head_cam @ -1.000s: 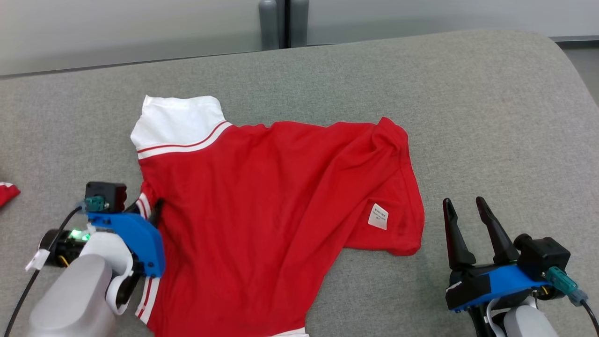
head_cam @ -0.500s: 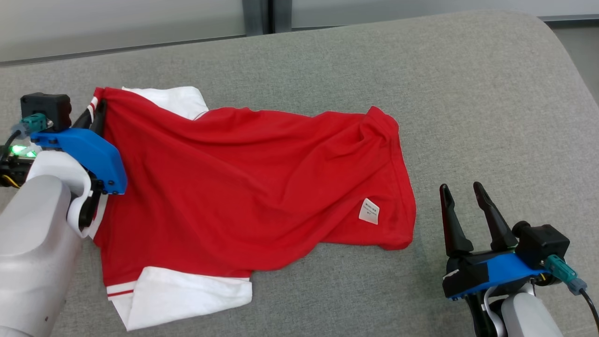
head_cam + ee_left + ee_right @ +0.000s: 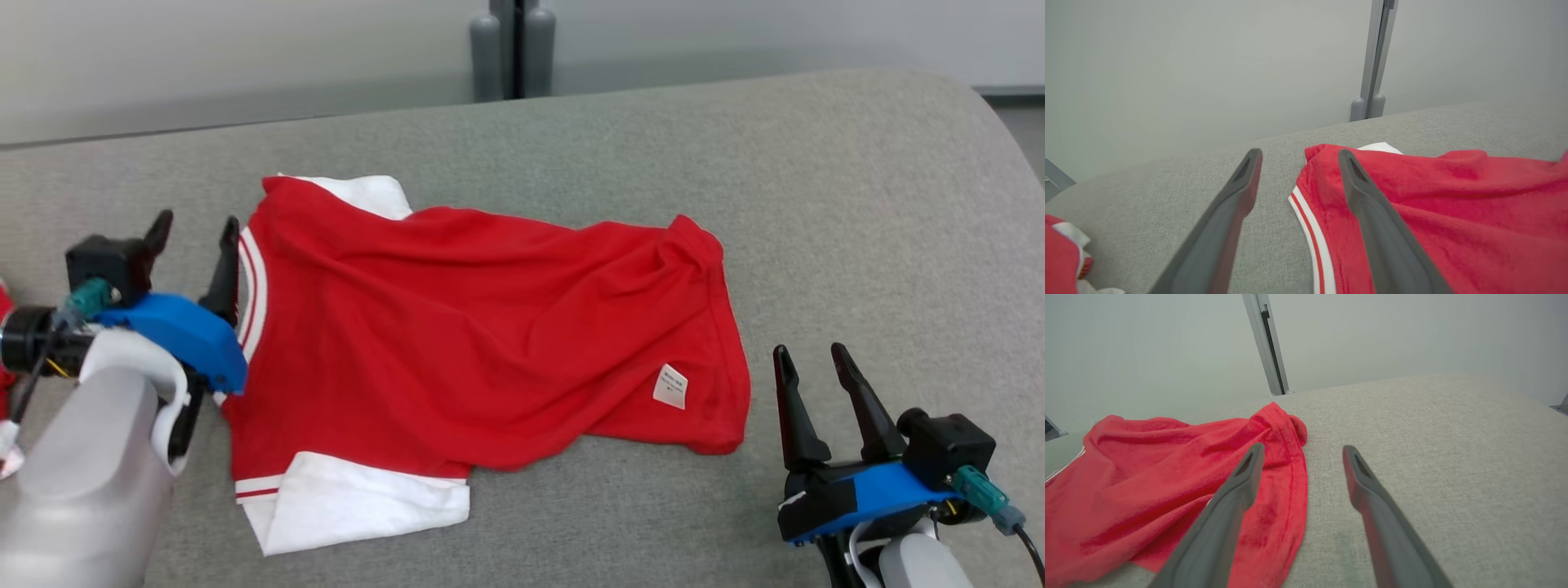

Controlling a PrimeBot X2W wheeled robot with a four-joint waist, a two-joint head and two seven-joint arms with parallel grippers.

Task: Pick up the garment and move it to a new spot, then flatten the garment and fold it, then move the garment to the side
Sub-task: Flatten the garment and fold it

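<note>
Nearest the onlooker, the robot's right hand (image 3: pixel 810 353) waits with fingers spread wide and empty, just beside the red garment (image 3: pixel 457 327), which lies rumpled across the grey padded counter (image 3: pixel 857 204). A white sleeve (image 3: pixel 359 502) pokes out at the near edge, and a small white label (image 3: pixel 669 385) shows by the right hem. Farther along, the left hand (image 3: pixel 197 222) is fully open too, gripping nothing, its inner finger right by the striped edge (image 3: pixel 249 286). The thin knit looks light, limp and quick to wrinkle, likely to sag from a single pinch. The banded edges and sleeve seams seem the firmest places to take hold.
</note>
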